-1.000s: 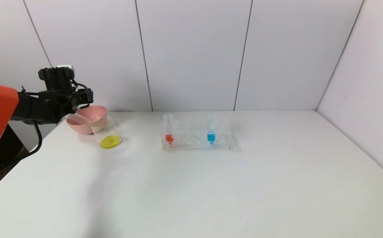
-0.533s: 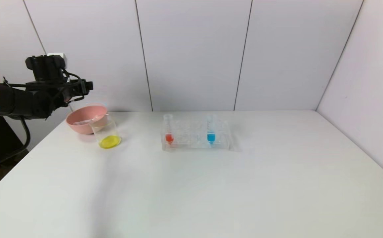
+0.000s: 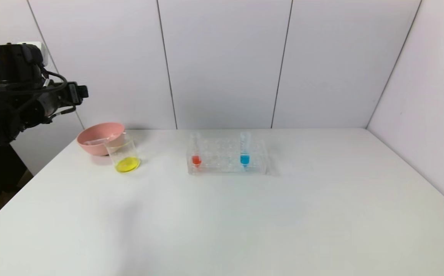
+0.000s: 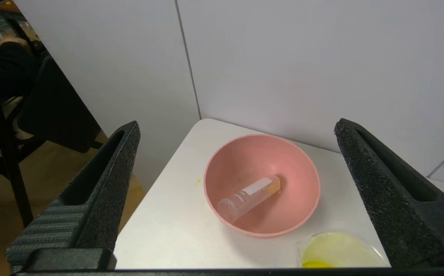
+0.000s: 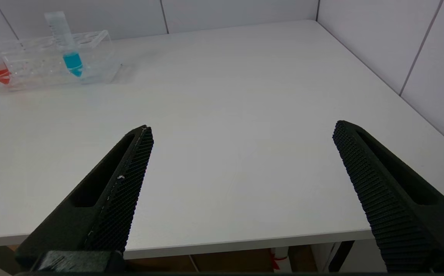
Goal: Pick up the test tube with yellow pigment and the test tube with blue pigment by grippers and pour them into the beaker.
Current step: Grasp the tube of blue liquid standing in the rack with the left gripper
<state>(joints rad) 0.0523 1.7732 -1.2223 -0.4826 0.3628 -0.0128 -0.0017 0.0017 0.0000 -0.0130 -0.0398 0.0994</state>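
The beaker (image 3: 124, 155) stands at the table's far left with yellow liquid in its bottom; it also shows in the left wrist view (image 4: 337, 253). The yellow pigment tube (image 4: 249, 197) lies on its side in the pink bowl (image 3: 99, 138), holding only a yellow trace. The blue pigment tube (image 3: 244, 153) stands upright in the clear rack (image 3: 226, 163); it also shows in the right wrist view (image 5: 68, 50). My left gripper (image 3: 81, 92) is open and empty, high above and left of the bowl (image 4: 302, 214). My right gripper (image 5: 243, 126) is open and empty over the table's near edge.
A tube with red-orange liquid (image 3: 196, 153) stands at the rack's left end. The rack (image 5: 95, 53) sits at mid-table towards the back. Walls close the back and the right side. A dark chair (image 4: 34, 115) stands beyond the table's left edge.
My left gripper has risen and drawn back to the left, away from the bowl and beaker. The tube now lies loose in the bowl.
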